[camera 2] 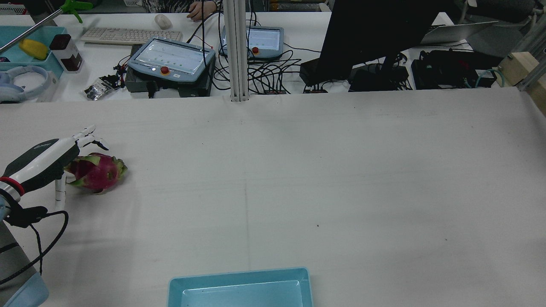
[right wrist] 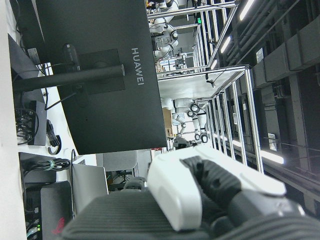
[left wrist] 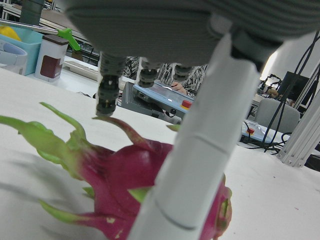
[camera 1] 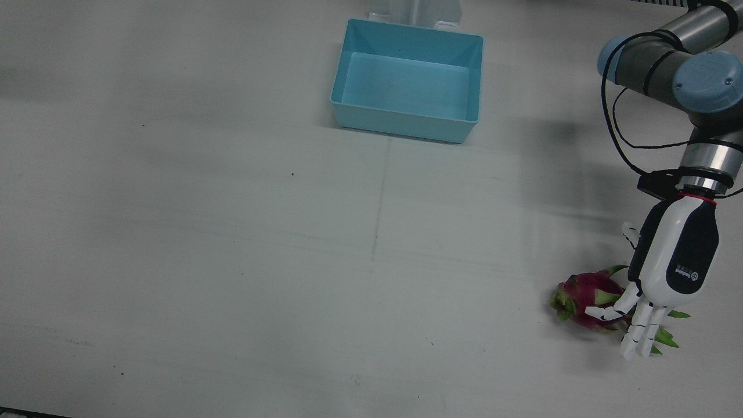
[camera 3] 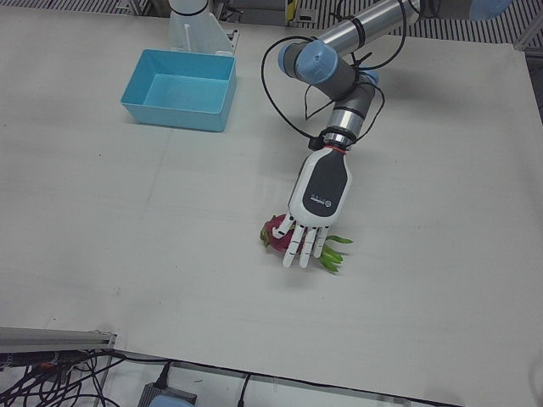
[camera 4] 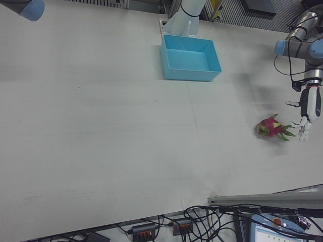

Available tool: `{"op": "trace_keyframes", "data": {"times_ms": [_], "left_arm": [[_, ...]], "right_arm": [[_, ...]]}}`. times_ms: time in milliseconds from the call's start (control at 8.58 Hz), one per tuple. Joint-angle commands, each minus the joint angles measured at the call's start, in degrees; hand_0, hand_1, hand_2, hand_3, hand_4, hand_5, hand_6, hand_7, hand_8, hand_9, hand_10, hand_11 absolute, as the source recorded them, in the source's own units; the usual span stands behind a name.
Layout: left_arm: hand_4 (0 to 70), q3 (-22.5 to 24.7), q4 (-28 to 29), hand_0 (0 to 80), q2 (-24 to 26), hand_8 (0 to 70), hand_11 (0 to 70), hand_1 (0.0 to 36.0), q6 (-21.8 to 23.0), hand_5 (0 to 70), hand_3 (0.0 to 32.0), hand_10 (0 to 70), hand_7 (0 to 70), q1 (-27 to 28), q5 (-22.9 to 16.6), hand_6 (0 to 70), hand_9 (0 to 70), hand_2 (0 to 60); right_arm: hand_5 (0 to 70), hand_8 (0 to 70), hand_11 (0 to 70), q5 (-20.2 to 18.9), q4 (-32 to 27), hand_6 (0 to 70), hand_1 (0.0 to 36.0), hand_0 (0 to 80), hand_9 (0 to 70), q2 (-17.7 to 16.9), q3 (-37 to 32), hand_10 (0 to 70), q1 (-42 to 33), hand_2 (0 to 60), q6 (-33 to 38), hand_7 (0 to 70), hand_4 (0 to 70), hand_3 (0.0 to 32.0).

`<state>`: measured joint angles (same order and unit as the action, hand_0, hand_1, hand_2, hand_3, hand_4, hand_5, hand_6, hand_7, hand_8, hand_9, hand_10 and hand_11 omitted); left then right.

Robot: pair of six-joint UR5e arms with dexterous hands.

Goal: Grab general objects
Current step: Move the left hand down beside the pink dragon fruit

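A pink dragon fruit [camera 1: 580, 296] with green scales lies on the white table, near the robot's left side. My left hand [camera 1: 667, 273] hovers beside its stem end, palm turned toward it, fingers spread and holding nothing. In the rear view the hand [camera 2: 40, 162] covers the fruit's [camera 2: 98, 171] near end. The left hand view shows the fruit [left wrist: 115, 175] between a thick white finger [left wrist: 195, 150] in front and other fingertips behind it. Only a part of my right hand [right wrist: 200, 195] shows, in its own view, raised toward a black monitor; its finger pose is unclear.
An empty light-blue bin [camera 1: 415, 32] stands at the robot's side of the table, midway between the arms, also visible in the left-front view [camera 3: 174, 116]. Beyond the far edge are control pendants [camera 2: 170, 59], a keyboard, cables and a monitor [camera 2: 367, 38].
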<state>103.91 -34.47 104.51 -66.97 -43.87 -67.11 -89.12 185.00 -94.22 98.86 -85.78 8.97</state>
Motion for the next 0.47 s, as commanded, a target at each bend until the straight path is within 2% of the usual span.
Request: {"op": "trace_keyframes", "data": {"times_ms": [0, 350], "left_arm": [[0.0, -0.72, -3.84, 80.0, 1.75, 7.6, 0.0, 29.9, 0.08, 34.6, 32.0, 0.0, 3.7, 0.63, 2.58, 0.0, 0.0, 0.0], [0.0, -0.90, -4.29, 80.0, 2.27, 7.7, 0.0, 30.3, 0.00, 36.7, 32.0, 0.0, 4.1, 1.59, 12.93, 0.0, 0.0, 0.0]], "right_arm": [[0.0, 0.0, 0.0, 0.00, 0.01, 0.0, 0.0, 0.0, 0.0, 0.00, -0.07, 0.0, 0.00, 0.0, 0.00, 0.0, 0.0, 0.0], [0.0, 0.0, 0.0, 0.00, 0.01, 0.0, 0.0, 0.0, 0.0, 0.00, 0.02, 0.0, 0.00, 0.0, 0.00, 0.0, 0.0, 0.0]]}}
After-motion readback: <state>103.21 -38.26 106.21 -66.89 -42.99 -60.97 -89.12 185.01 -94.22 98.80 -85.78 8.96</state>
